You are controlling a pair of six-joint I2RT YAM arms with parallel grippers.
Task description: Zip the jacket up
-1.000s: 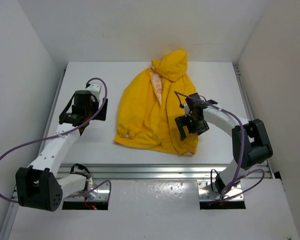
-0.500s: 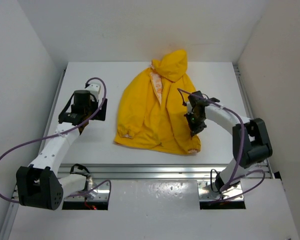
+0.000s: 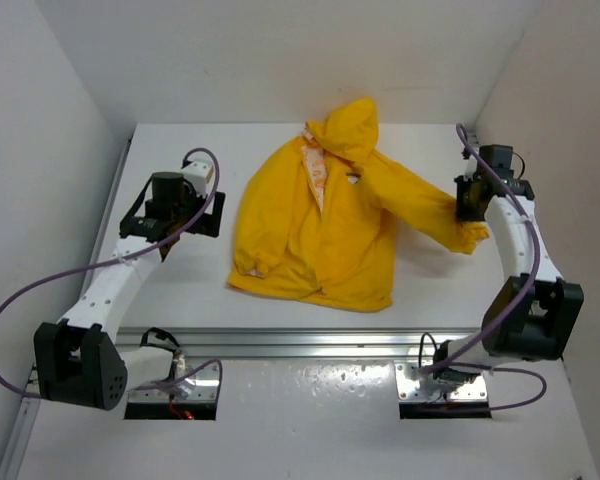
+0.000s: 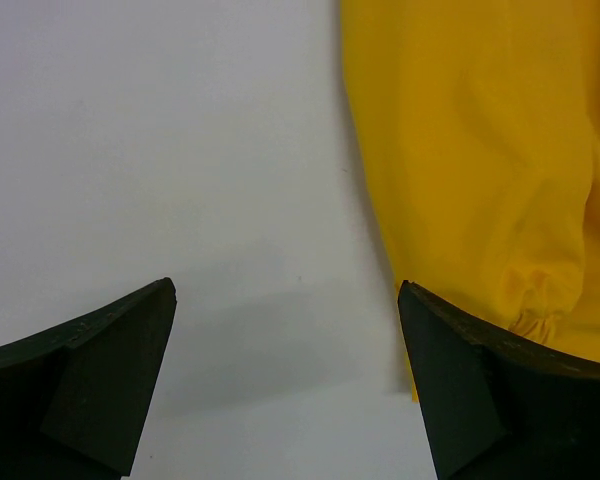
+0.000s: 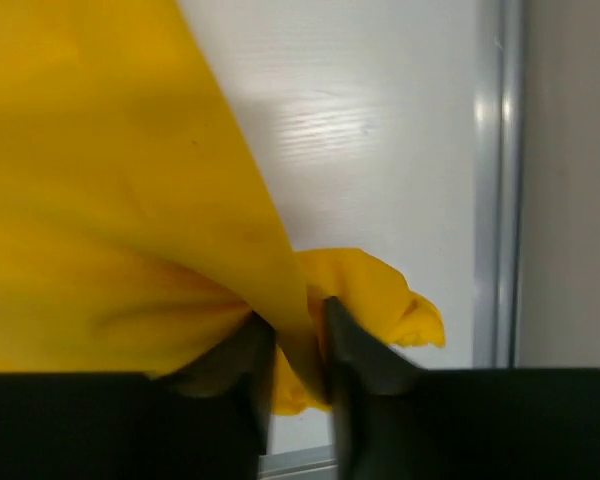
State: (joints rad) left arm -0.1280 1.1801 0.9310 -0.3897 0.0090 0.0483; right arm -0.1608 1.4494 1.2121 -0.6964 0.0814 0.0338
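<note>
Item: jacket, yellow, mid-surface. Probably light, limp, slippery; best gripped at the zipper hem. My right tool pinches its sleeve at three o'clock; my left tool gapes empty at nine.

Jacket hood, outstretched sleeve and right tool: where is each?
jacket hood (image 3: 348, 125), top view, its crown.
outstretched sleeve (image 3: 412, 200), top view, mid-length.
right tool (image 5: 296, 332), right wrist view, between its tips, pinching sleeve fabric.
</note>
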